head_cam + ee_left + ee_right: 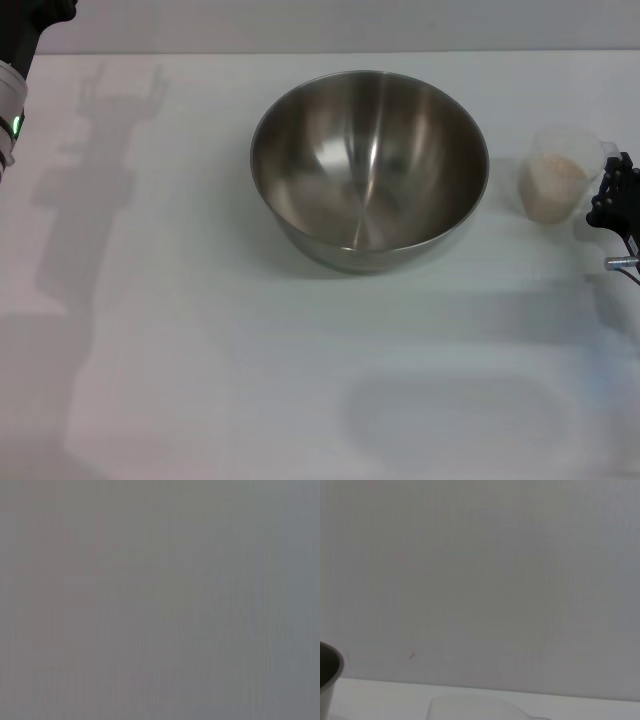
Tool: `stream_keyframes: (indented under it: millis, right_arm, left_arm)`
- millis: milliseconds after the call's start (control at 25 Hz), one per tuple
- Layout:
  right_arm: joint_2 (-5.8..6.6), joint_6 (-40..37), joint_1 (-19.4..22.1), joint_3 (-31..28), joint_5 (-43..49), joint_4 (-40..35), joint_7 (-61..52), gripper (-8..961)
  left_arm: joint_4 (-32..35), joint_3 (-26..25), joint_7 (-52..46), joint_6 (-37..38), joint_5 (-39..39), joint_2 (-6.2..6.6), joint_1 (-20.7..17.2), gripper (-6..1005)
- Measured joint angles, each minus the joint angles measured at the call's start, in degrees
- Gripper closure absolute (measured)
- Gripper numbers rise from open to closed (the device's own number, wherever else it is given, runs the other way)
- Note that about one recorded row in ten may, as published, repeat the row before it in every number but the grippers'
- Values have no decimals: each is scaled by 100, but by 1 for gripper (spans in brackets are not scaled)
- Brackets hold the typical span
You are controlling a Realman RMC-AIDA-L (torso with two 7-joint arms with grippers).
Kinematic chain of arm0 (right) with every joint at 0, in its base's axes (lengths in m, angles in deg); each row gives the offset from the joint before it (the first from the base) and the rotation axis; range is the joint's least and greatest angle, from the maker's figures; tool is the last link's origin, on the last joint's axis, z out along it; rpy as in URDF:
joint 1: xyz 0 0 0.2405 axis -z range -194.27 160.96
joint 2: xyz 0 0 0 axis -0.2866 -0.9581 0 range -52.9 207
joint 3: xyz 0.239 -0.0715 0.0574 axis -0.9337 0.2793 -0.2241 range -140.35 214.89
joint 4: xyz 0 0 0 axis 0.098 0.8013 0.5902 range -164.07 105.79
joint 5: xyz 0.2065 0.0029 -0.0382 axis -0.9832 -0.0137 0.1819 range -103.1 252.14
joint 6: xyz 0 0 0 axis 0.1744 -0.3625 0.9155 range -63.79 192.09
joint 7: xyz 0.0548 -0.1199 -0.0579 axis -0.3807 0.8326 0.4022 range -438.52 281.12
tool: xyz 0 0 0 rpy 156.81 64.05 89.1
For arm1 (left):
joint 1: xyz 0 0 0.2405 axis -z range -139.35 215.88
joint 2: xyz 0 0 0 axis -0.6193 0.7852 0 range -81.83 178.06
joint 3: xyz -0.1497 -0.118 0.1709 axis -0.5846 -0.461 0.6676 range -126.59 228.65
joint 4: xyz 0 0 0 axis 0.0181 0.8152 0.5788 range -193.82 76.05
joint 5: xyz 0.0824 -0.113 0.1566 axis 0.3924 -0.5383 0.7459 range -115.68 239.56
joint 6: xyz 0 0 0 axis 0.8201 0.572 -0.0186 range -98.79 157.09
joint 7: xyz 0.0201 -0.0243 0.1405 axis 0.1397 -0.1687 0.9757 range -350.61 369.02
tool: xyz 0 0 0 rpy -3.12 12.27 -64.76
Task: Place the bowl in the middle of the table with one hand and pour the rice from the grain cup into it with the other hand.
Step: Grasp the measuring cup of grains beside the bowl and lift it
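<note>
Count on counter (200, 380): 1 bowl, 1 cup, 2 arms.
One steel bowl (369, 165); one grain cup (557, 175) with one rice (551, 190) heap, right of bowl; left arm (20, 70) far left, right claw (615, 205) beside cup.

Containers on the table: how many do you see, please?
2. The bowl stands near the middle of the table, empty. The grain cup stands upright at its right side, apart from it, with rice inside, next to the right gripper.
</note>
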Motion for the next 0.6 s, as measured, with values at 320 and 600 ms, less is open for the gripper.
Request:
stream_keyframes:
  millis: [320, 600]
  right_arm:
    - [0, -181, -43, -42, 0, -9, 44, 948]
    - [12, -661, -134, -42, 0, -19, 57, 949]
  left_arm:
    - [40, -44, 88, 0, 0, 11, -46, 184]
    - [44, -320, 409, 62, -14, 5, -233, 184]
